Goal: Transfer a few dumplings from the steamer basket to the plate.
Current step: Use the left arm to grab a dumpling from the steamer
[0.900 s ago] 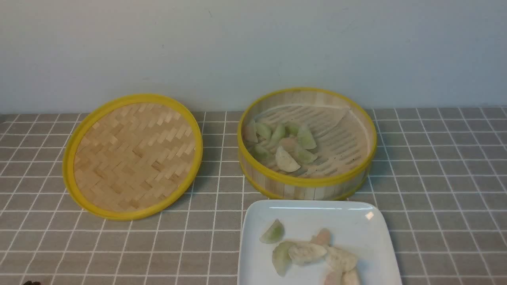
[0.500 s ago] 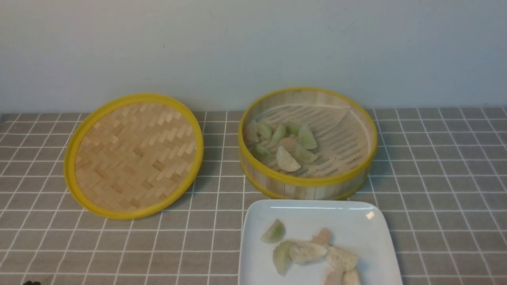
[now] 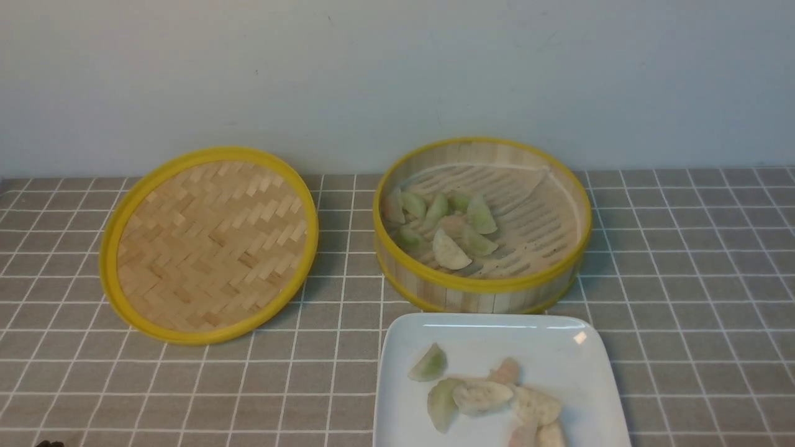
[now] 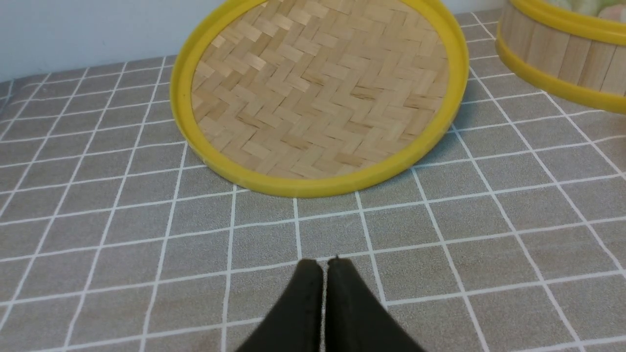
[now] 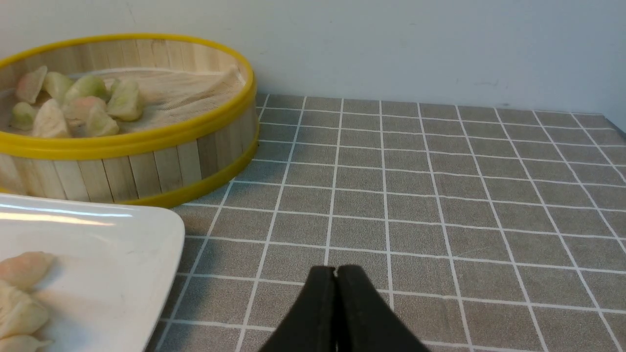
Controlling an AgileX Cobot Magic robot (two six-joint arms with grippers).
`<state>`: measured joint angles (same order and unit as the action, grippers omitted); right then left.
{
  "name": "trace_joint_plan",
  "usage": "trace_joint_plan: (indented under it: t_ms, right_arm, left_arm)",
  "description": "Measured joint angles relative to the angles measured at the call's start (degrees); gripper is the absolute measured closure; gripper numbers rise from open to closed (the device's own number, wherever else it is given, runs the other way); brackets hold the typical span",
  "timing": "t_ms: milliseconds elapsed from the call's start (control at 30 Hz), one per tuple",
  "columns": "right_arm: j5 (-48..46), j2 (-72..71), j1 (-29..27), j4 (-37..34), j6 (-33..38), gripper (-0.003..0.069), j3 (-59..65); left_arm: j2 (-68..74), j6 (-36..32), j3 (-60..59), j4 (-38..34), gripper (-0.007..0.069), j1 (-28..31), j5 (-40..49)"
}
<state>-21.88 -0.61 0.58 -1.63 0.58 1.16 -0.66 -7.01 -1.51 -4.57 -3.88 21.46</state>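
Front view is cutting off the plate's [image 3: 559,347] near edge and nearest dumplings [image 3: 539,433]; left gripper [image 4: 323,264] and right gripper [image 5: 336,269] are pointing forward over the tablecloth [image 4: 146,244], both closed, empty.

From the front we look forward and down over the counter [image 3: 186,385] to the wall [image 3: 397,74]. Our wrist cameras sit low behind the left end effector [image 4: 323,262] and right end effector [image 5: 336,268]; all three share the basket [image 3: 481,288].
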Motion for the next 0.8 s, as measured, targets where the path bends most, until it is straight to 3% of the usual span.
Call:
trace_joint_plan:
  t_ms: [133, 400, 467, 533, 567, 600, 633, 800]
  right_arm:
    - [0.0, 0.0, 0.0, 0.0, 0.0, 0.0672, 0.0]
    - [0.0, 0.0, 0.0, 0.0, 0.3, 0.0672, 0.0]
    - [0.0, 0.0, 0.0, 0.0, 0.6, 0.0672, 0.0]
    - [0.0, 0.0, 0.0, 0.0, 0.8, 0.0672, 0.0]
    - [0.0, 0.0, 0.0, 0.0, 0.8, 0.0672, 0.0]
    - [0.0, 0.0, 0.0, 0.0, 0.8, 0.0672, 0.0]
    - [0.0, 0.0, 0.0, 0.0, 0.8, 0.0672, 0.0]
    - [0.0, 0.0, 0.0, 0.0, 0.8, 0.0672, 0.0]
  left_arm:
    - [0.0, 1.1, -0.1, -2.1, 0.0629, 0.0, -3.1]
    - [0.0, 10.7, -0.1, -21.7, 0.0629, 0.0, -33.4]
    - [0.4, 13.0, 2.0, -22.5, 0.0629, 0.0, -34.4]
    - [2.4, 14.9, 7.4, -21.6, 0.0629, 0.0, -29.6]
    - [6.4, 15.8, 14.2, -20.1, 0.0629, 0.0, -21.5]
    - [6.4, 15.8, 14.2, -20.1, 0.0629, 0.0, -21.5]
    - [12.2, 16.0, 21.9, -18.8, 0.0629, 0.0, -10.2]
    - [37.1, 10.1, 45.4, -18.9, 0.0629, 0.0, 17.7]
